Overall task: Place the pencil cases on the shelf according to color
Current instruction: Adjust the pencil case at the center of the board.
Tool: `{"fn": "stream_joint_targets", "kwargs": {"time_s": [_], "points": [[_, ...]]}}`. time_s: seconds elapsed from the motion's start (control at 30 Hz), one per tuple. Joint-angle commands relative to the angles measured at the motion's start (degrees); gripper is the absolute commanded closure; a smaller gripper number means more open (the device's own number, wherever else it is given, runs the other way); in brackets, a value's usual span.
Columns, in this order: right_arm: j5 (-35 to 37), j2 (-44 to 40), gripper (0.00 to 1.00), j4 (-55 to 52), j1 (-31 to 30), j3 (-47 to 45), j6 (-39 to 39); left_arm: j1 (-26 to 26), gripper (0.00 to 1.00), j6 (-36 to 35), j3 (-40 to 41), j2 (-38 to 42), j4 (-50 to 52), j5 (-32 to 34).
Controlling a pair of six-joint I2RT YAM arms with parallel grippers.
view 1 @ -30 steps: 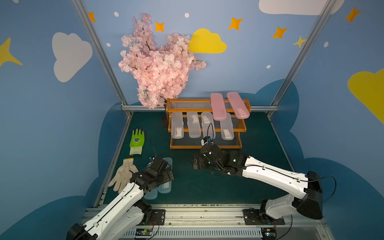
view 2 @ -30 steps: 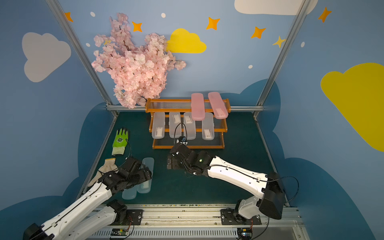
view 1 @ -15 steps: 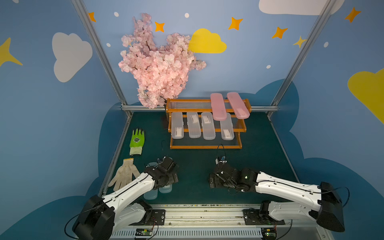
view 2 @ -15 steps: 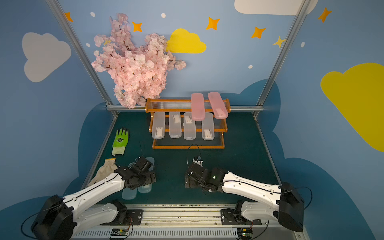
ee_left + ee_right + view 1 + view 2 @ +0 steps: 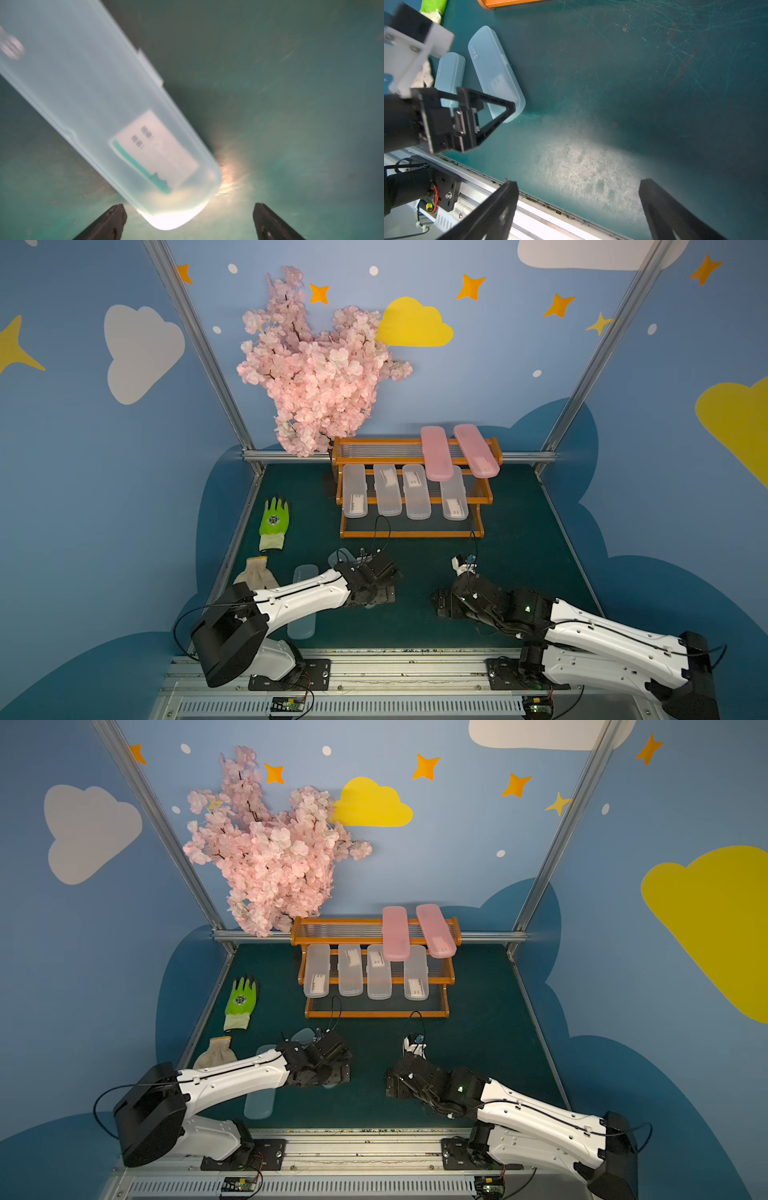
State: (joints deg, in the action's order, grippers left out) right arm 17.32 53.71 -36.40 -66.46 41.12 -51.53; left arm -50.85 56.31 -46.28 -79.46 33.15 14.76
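The shelf (image 5: 411,534) stands at the back with two pink pencil cases (image 5: 435,454) on its top tier and several clear ones (image 5: 416,497) on the middle tier. Two pale blue cases lie on the mat at front left: one (image 5: 302,624) runs under the left arm. The other (image 5: 87,87) has its labelled rounded end between the fingers of my open left gripper (image 5: 190,212), apart from both fingers. In a top view that gripper (image 5: 374,599) points down over it. My right gripper (image 5: 577,187) hangs open above bare mat at front right (image 5: 441,605), holding nothing.
A green glove (image 5: 273,522) and a beige glove (image 5: 254,572) lie near the left wall. A pink blossom tree (image 5: 320,377) stands left of the shelf. The metal rail (image 5: 542,205) along the front edge shows at the lower left of the right wrist view.
The right arm has drawn back from the shelf to the front right and sunk towards the mat, open throughout. The left gripper has shifted right, over the end of a blue case.
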Motion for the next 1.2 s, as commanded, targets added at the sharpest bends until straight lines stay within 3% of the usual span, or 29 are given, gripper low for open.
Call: {"fn": "stream_joint_targets", "kwargs": {"time_s": [0.0,0.2,0.33,0.47,0.83,1.17], "points": [[-2.1,1.8,0.04,3.4,-0.1,0.3,4.3,0.5,0.0,2.3,-0.1,5.0,8.3,7.3],[-6.9,17.5,0.03,4.2,-0.3,10.1,11.1,7.0,0.0,4.1,7.2,23.1,14.4,13.0],[-9.8,31.3,0.02,2.4,-0.3,21.7,16.7,14.0,0.0,3.9,11.1,35.0,17.2,12.7],[-12.5,44.3,0.01,2.0,-0.3,32.5,21.4,18.7,0.0,3.4,12.3,41.7,20.3,12.5],[-17.0,67.3,0.01,-1.1,0.7,55.2,27.6,29.2,0.0,-1.9,16.5,37.5,15.5,6.7],[-14.0,71.2,0.01,-2.1,2.6,55.2,25.7,35.6,0.0,-5.7,19.8,33.2,8.3,0.9]]}}
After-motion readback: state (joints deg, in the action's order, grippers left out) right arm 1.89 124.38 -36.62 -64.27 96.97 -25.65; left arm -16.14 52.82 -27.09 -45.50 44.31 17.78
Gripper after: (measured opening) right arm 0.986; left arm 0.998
